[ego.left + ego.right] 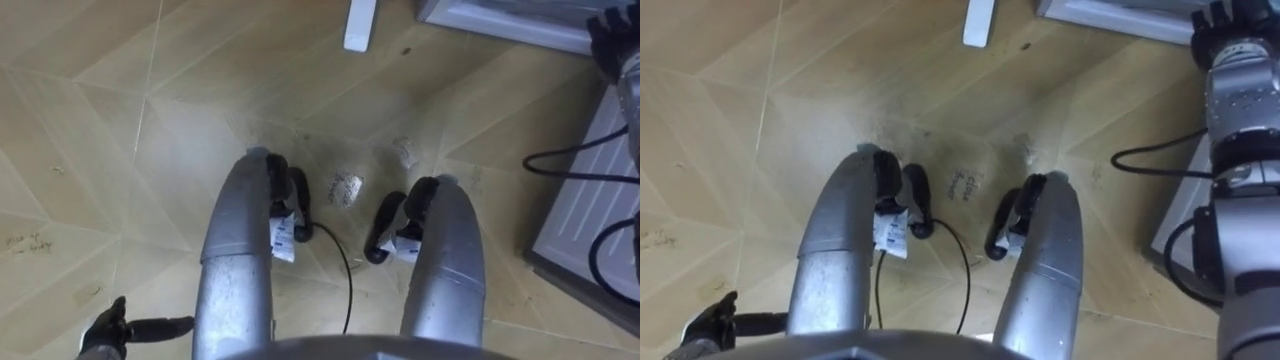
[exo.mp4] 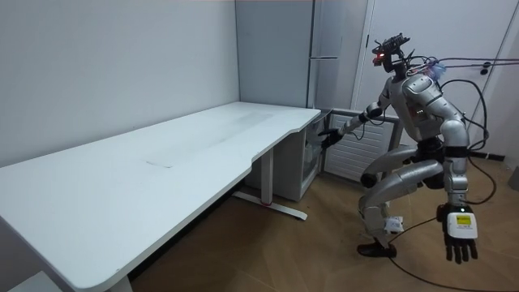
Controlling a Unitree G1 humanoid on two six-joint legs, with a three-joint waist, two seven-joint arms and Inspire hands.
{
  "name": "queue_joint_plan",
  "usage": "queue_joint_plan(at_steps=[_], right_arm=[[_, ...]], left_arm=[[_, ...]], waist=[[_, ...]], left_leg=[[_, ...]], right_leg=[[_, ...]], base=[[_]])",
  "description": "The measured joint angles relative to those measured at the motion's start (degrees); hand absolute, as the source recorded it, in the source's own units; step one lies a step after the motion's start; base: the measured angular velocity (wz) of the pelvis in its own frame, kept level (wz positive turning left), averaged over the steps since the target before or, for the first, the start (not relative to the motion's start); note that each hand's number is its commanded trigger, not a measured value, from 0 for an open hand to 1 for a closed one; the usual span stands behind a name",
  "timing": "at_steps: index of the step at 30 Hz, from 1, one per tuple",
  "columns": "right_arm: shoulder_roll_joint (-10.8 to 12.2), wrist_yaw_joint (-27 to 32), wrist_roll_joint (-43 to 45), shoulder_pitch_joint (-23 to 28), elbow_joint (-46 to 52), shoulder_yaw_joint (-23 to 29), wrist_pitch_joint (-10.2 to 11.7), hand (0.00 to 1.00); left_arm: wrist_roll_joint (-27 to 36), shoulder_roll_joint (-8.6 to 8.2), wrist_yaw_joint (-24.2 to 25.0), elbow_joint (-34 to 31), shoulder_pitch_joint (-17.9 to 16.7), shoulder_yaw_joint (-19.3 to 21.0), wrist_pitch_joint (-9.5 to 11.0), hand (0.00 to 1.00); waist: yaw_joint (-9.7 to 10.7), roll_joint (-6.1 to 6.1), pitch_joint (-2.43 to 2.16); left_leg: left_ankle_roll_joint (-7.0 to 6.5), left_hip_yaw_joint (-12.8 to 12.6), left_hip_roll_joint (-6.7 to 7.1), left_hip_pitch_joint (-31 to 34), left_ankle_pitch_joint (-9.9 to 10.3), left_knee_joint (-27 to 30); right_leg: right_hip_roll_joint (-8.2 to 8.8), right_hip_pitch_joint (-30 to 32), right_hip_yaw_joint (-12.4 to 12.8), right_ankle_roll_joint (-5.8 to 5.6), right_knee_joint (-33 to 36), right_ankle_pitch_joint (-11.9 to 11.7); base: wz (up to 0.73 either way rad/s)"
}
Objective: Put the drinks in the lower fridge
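Observation:
No drink shows in either hand. I stand with bent knees in front of the tall grey fridge [image 2: 326,49], looking down at the wooden floor and my knees. My right arm reaches forward, and my right hand [image 2: 328,136] is at the fridge's open lower part. In the eye views that right hand [image 1: 1215,25] is dark against a grey edge [image 1: 1110,15], and its grip is unclear. My left hand [image 2: 460,235] hangs low at my side with straight fingers and holds nothing. It also appears at the lower left as my left hand [image 1: 110,330].
A large white desk [image 2: 162,162] fills the room view's left; its white foot [image 1: 360,25] lies on the floor ahead. A ribbed grey-white panel [image 1: 590,200] stands close on my right. Open floor lies to my left.

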State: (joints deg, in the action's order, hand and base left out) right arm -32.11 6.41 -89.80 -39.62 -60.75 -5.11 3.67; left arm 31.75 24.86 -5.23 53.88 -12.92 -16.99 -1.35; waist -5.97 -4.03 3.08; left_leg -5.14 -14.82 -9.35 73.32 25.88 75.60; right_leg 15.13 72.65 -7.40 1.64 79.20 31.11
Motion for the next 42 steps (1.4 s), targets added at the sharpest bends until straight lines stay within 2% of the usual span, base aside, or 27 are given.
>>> queue_joint_plan(at_steps=[6, 11, 17, 20, 24, 27, 32, 35, 37, 39, 41, 42], right_arm=[[-0.23, 0.06, -1.08, -0.02, 0.09, -0.38, 0.19, 0.00], [-0.46, 1.11, -2.47, -0.11, 0.82, -0.39, 0.67, 0.00], [-0.13, 4.41, -5.91, -0.03, 0.70, -0.30, 3.01, 0.00], [-0.13, 4.76, -6.91, 0.14, 0.69, 0.24, 3.46, 0.00], [0.00, 5.17, -6.94, 0.15, 0.48, 0.18, 4.33, 0.00], [0.19, 6.49, -7.15, 0.16, 0.46, 0.31, 5.16, 0.00], [0.84, 8.59, -7.68, 0.20, 0.46, 0.35, 5.17, 0.00], [0.93, 8.59, -7.70, 0.19, 0.46, 0.29, 5.13, 0.00], [1.09, 8.58, -7.70, 0.19, 0.46, 0.37, 5.16, 0.00], [1.31, 8.58, -7.78, 0.19, 0.44, 0.82, 5.69, 0.00], [1.39, 8.59, -7.97, 0.19, 0.44, 1.35, 6.25, 0.00], [1.46, 8.60, -7.98, 0.19, 0.44, 1.85, 6.34, 0.00]], left_arm=[[0.16, 2.78, 1.95, 0.05, 0.00, 0.41, 0.06, 0.00], [0.14, 3.00, 2.08, 0.28, -0.12, 1.29, 0.20, 0.00], [0.01, 3.02, 2.42, 1.72, -0.49, 2.22, 0.92, 0.00], [0.03, 3.15, 3.07, 3.08, -1.03, 3.25, 1.21, 0.00], [0.00, 3.31, 3.67, 3.77, -3.75, 3.97, 1.41, 0.00], [0.00, 3.43, 3.67, 3.96, -5.03, 5.72, 1.44, 0.00], [-1.14, 3.82, 3.67, 5.26, -5.68, 5.81, 1.61, 0.00], [-1.50, 3.83, 3.60, 5.24, -5.72, 5.80, 1.66, 0.00], [-1.59, 3.72, 3.60, 5.22, -5.72, 5.76, 1.65, 0.00], [-2.29, 3.71, 3.53, 5.25, -5.73, 5.77, 1.68, 0.00], [-2.72, 3.70, 3.52, 5.18, -5.72, 5.76, 1.67, 0.00], [-2.98, 3.68, 3.58, 5.14, -5.73, 5.74, 1.56, 0.00]], waist=[[-0.46, -0.01, -0.02], [-1.30, 0.07, -0.07], [-4.06, 0.46, 0.00], [-4.77, 1.13, -0.03], [-5.82, 2.05, -0.06], [-7.09, 2.34, -0.08], [-8.33, 2.69, -0.04], [-8.83, 3.02, -0.06], [-8.82, 3.05, -0.04], [-8.91, 3.11, -0.03], [-8.99, 3.10, -0.02], [-9.08, 3.11, -0.03]], left_leg=[[-0.03, -0.07, 0.00, -0.01, 0.01, 0.02], [0.01, -0.02, -0.05, -0.07, -0.04, -0.06], [0.60, 0.28, 0.19, -2.81, -0.66, -2.22], [1.19, 1.17, 0.86, -4.05, -1.76, -4.39], [2.34, 2.65, 1.96, -6.44, -2.81, -7.11], [3.12, 3.78, 2.15, -7.61, -3.55, -8.76], [3.87, 4.89, 2.64, -10.94, -4.22, -10.91], [4.20, 5.67, 3.30, -12.26, -4.60, -11.51], [4.25, 6.15, 4.26, -12.90, -5.26, -12.33], [4.28, 6.45, 5.11, -13.09, -5.86, -12.92], [4.11, 6.83, 5.37, -13.00, -6.36, -13.42], [4.13, 7.07, 6.05, -13.05, -6.66, -13.79]], right_leg=[[0.46, 0.08, 0.01, 0.02, 0.19, 0.00], [0.40, 0.06, -0.05, 0.21, 0.28, 0.04], [0.34, -3.13, -0.88, 0.60, -1.66, 0.01], [0.80, -5.22, -2.39, 0.92, -3.54, -0.11], [0.97, -8.72, -3.89, 1.37, -5.99, -0.10], [0.97, -10.86, -5.52, 1.90, -7.71, -0.14], [1.05, -15.13, -7.23, 2.37, -9.75, 0.03], [1.65, -17.14, -8.26, 2.51, -10.10, 0.41], [2.52, -18.19, -8.97, 2.54, -10.31, 0.52], [3.19, -18.71, -9.54, 2.50, -10.46, 0.55], [3.78, -18.92, -10.17, 2.51, -10.55, 0.54], [4.16, -19.08, -10.38, 2.51, -10.57, 0.53]], base=[[0.00], [0.00], [0.01], [0.18], [0.15], [0.15], [0.11], [0.18], [0.22], [0.26], [0.23], [0.20]])
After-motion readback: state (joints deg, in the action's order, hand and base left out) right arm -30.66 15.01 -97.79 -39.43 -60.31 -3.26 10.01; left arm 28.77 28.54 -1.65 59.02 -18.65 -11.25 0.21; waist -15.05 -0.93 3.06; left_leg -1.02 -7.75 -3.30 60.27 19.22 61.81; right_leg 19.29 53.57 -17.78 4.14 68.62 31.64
